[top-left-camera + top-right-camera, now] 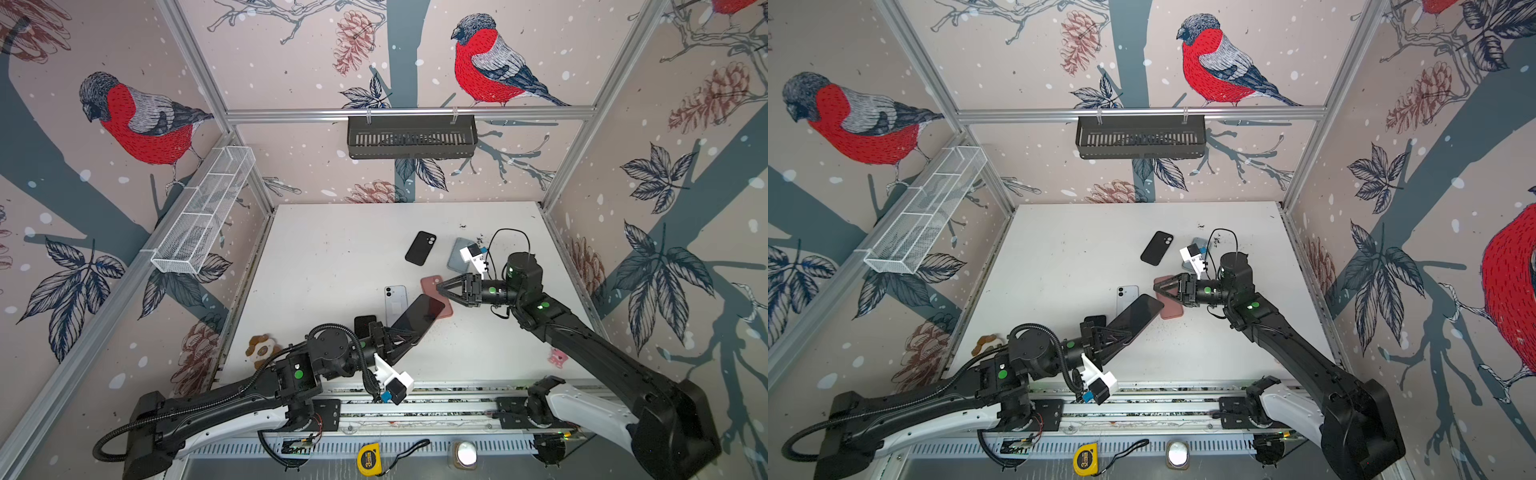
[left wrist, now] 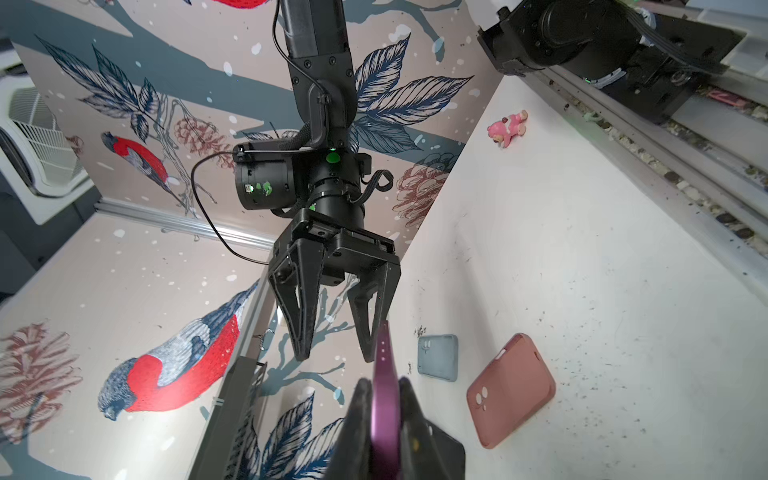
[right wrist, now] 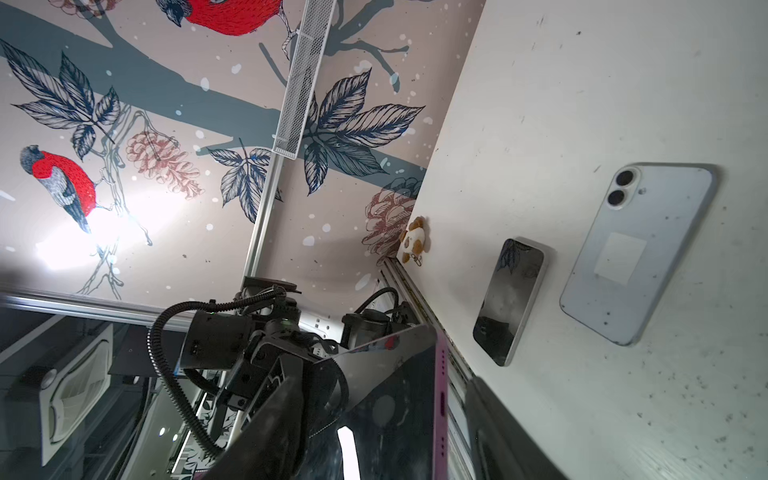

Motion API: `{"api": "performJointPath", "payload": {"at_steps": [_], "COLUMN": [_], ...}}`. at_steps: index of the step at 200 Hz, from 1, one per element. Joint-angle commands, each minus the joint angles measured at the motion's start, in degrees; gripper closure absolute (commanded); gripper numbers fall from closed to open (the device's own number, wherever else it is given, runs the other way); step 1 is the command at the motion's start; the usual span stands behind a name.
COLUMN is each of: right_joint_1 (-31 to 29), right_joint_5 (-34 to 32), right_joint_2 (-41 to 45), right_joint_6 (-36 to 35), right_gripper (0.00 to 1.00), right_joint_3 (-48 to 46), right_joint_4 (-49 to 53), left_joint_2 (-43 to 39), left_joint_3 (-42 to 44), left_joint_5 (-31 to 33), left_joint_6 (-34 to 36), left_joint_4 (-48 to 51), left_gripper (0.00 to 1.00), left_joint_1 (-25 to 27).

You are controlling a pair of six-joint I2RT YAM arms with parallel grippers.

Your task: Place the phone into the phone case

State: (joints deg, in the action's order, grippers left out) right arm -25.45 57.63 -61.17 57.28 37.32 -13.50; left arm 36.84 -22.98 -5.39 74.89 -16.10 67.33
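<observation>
Purple metal rims the phone point(image 1: 417, 313), a stiff, glassy slab that is probably light but slick and easy to crack. It hangs tilted above the bench point(image 1: 332, 257), with the left tool point(image 2: 386, 415) clamped across the faces of its lower end. The right tool point(image 2: 334, 358) stands part-open about its free end. The metal rims look the safer hold. A pink case point(image 2: 511, 390), likely soft, lies nearby.

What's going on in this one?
The left tool is shut on one end of a purple phone and holds it above the table. The right tool faces it with its jaws open around the phone's free end, not yet gripping. A pink case lies on the table nearby.
</observation>
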Motion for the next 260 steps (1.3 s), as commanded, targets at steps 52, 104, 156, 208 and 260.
{"api": "performJointPath", "payload": {"at_steps": [52,104,156,208,260], "right_joint_1": [-1.0,-1.27,-1.28,-1.31,-1.1], "right_joint_5": [5.72,9.78,11.36,12.03,12.34], "right_joint_2": [-1.41,-3.61,-3.52,-3.71,-3.43], "right_joint_6": [4.89,8.31,12.0,13.64,14.09], "right_gripper": [0.37,0.55,0.62,0.81,0.91], "right_joint_3": [-1.88,-2.63,-4.52,-5.28,-5.16], "right_joint_4": [-9.49,-14.92,-20.48,-22.71,-23.89], "left_joint_2": [-0.03,2.76,2.91,3.68,4.2], "left_joint_3": [3.47,5.53,4.88,4.02,3.4], "left_joint_5": [4.71,1.13,-3.99,-3.84,-2.37], "left_joint_6": [11.81,14.14,12.4,12.91,11.21], "left_joint_4": [-15.42,-19.91,-18.8,-17.0,-16.22], "left_gripper": [1.0,1.0,1.0,1.0,0.8], "left_joint_1": [0.96,0.96,1.0,1.01,1.04]}}
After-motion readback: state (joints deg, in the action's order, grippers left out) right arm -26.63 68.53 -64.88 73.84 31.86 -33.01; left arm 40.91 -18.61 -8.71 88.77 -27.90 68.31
